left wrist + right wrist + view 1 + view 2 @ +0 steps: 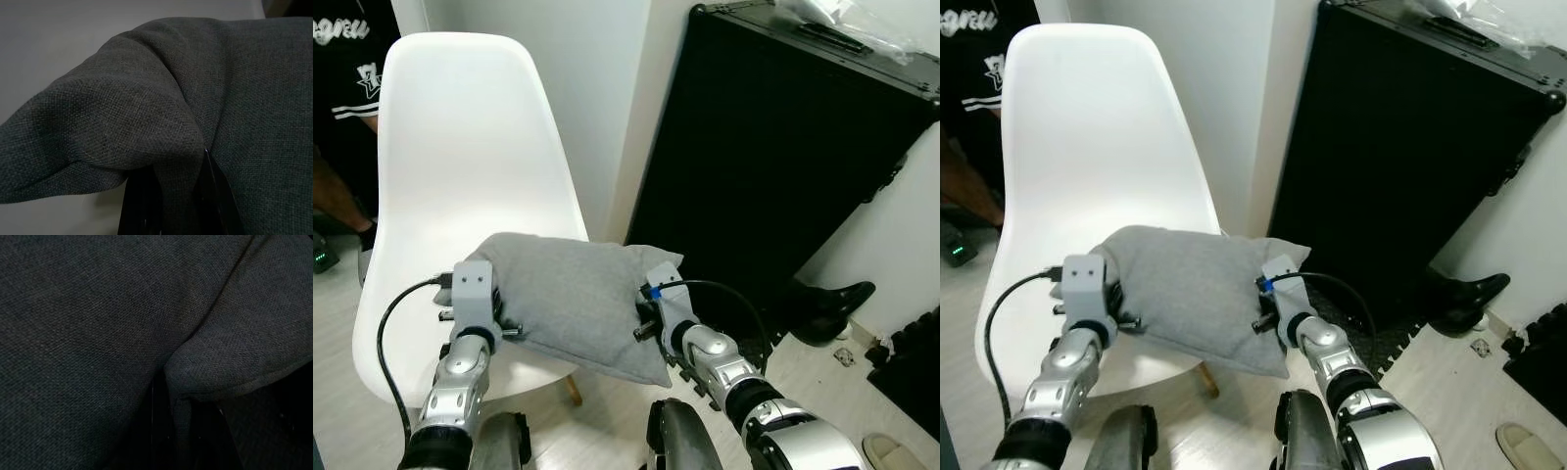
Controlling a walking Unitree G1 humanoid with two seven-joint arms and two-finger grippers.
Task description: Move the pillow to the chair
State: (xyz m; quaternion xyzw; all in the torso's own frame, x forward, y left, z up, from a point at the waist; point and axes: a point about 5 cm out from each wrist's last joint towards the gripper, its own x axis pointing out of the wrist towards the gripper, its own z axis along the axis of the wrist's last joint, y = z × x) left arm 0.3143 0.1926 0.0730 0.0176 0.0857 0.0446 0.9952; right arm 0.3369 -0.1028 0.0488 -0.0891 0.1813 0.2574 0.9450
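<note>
I have the left gripper point(168, 196) and right gripper point(188, 431) each pinching a fold of the grey pillow point(573, 294) over the white chair point(460, 176); its overhanging right end could drag it off the seat on release.

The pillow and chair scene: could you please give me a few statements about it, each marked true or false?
1. The pillow is grey. True.
2. The left pincer is shut on the pillow's fabric. True.
3. The chair is black. False: it is white.
4. The pillow lies on the floor. False: both pincers hold it over the chair seat; the right pincer grips its other edge.
5. A black case stands right of the chair. True.
</note>
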